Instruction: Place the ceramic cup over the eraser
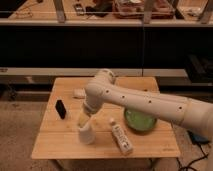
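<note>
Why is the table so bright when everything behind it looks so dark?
In the camera view, light seems to fall from above onto the wooden table and the white arm, so they glow; the cabinet behind gets little light and stays dark. In the same view, the claw, right at the top of the ceramic cup, looks dimmer than the arm.

The desk (50,145) carries five items. The eraser (60,108) stands upright near the left edge, at mid-depth. The oblong lump (79,93) lies behind it and to its right, toward the rear edge. The ceramic cup (86,134) stands in front of and right of the eraser, well apart from it, near the front edge. The bottle (121,137) lies flat, right of the cup. The bowl (140,120) sits behind the bottle, on the right side. The hand (84,120) is directly above the cup, at its rim; the arm (145,102) extends rightward, passing over the bowl.
</note>
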`<state>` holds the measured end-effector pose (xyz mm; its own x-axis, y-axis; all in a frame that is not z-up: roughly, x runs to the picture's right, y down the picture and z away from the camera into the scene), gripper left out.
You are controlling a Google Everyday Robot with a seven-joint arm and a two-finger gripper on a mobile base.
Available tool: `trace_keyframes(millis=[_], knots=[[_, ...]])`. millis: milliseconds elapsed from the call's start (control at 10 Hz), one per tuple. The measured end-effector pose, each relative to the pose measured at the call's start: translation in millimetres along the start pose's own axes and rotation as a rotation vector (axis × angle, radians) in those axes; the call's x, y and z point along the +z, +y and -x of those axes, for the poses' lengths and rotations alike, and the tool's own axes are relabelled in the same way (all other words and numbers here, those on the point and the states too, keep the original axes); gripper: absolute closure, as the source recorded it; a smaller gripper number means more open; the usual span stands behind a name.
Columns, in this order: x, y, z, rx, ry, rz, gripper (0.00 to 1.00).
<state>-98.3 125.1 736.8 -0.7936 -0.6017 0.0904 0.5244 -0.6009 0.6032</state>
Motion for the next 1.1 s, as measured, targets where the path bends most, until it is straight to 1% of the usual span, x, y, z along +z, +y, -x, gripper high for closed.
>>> trace_keyframes(millis=[100, 200, 400, 500, 600, 700, 900, 1100], knots=[[21.7, 2.6, -4.3, 0.015, 0.007, 0.007, 0.20], [33.0, 5.7, -4.0, 0.024, 0.006, 0.018, 0.20], [51.5, 17.1, 3.8, 0.052, -0.001, 0.047, 0.20], [56.1, 22.0, 10.4, 0.066, -0.009, 0.056, 0.20], [56.4, 23.7, 13.7, 0.075, -0.009, 0.056, 0.20], [55.0, 22.6, 16.7, 0.084, -0.004, 0.048, 0.20], [51.2, 17.1, 19.2, 0.076, 0.003, 0.042, 0.20], [46.0, 11.9, 23.8, 0.059, -0.001, 0.049, 0.20]])
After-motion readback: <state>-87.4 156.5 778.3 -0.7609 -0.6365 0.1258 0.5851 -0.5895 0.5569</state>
